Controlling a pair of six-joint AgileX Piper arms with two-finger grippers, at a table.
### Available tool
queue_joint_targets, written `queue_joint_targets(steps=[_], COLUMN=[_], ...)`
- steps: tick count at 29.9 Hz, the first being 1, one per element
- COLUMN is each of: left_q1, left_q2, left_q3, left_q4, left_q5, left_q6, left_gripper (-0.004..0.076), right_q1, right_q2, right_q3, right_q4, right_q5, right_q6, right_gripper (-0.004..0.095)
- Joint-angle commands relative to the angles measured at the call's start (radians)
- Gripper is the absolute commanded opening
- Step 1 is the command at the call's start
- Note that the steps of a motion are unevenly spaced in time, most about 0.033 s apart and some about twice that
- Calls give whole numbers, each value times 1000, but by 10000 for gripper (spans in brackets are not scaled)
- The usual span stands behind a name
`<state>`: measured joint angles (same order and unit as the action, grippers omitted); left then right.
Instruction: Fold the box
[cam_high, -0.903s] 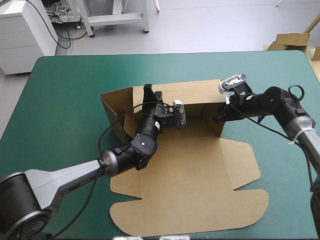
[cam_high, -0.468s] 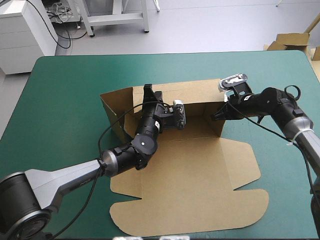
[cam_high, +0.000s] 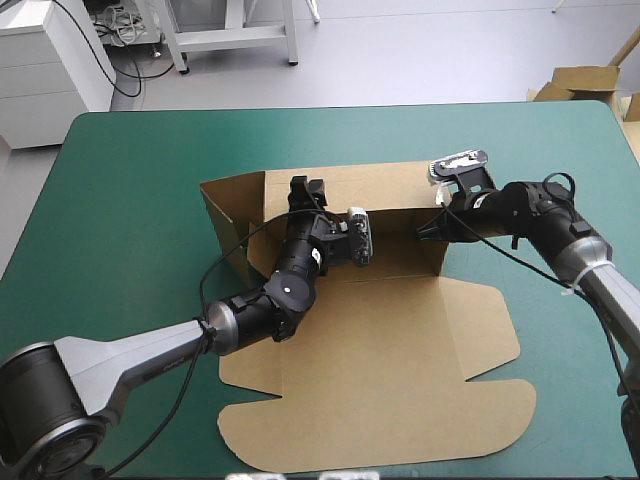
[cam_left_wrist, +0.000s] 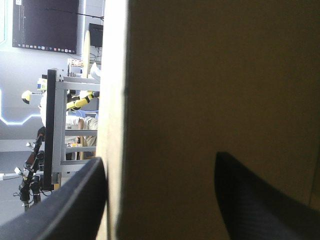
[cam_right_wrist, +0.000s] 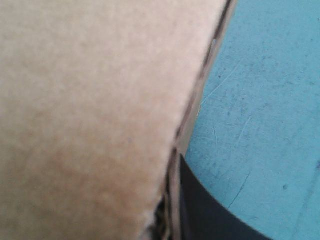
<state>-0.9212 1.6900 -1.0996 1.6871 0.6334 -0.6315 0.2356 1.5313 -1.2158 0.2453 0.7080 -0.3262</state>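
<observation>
The box (cam_high: 380, 370) lies mostly as a flat brown sheet on the teal-green cover (cam_high: 130, 180), spreading out behind and beside both grippers toward the near side of the table, while its far part stands up as walls. The left gripper (cam_high: 307, 190) sits astride the top of the raised far wall (cam_high: 390, 185). In the left wrist view its black fingers (cam_left_wrist: 65, 205) stand well apart, with the left gripper (cam_left_wrist: 159, 157) holding nothing tight. The board of the box (cam_left_wrist: 200, 75) rises between them, its thin edge just beside one finger and its broad face filling the gap toward the other. The right gripper (cam_high: 425, 232) is at the end of that wall, where the upright end flap meets it. In the right wrist view only one black finger (cam_right_wrist: 210, 210) shows, lying flat against the board's edge near the middle. The box (cam_right_wrist: 75, 100) covers the other finger, so the right gripper (cam_right_wrist: 175, 160) looks pinched narrow on the sheet. The cover (cam_right_wrist: 265, 100) lies just beside that finger.
</observation>
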Motion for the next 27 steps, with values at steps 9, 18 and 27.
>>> queue_joint_targets(steps=[9, 18, 27], left_q1=[-70, -257, -253], left_q2=[-101, -239, -389], left_q3=[-38, -47, -52], left_q4=[23, 19, 7], left_q5=[24, 106, 179], left_q6=[-1, -8, -1], left_gripper=[424, 417, 16], right_q1=[23, 23, 21], right_q2=[-22, -22, -27], right_q3=[-61, -177, -244], right_q4=[27, -24, -14], right_q5=[129, 295, 462], right_q6=[101, 189, 232], right_gripper=[2, 2, 1])
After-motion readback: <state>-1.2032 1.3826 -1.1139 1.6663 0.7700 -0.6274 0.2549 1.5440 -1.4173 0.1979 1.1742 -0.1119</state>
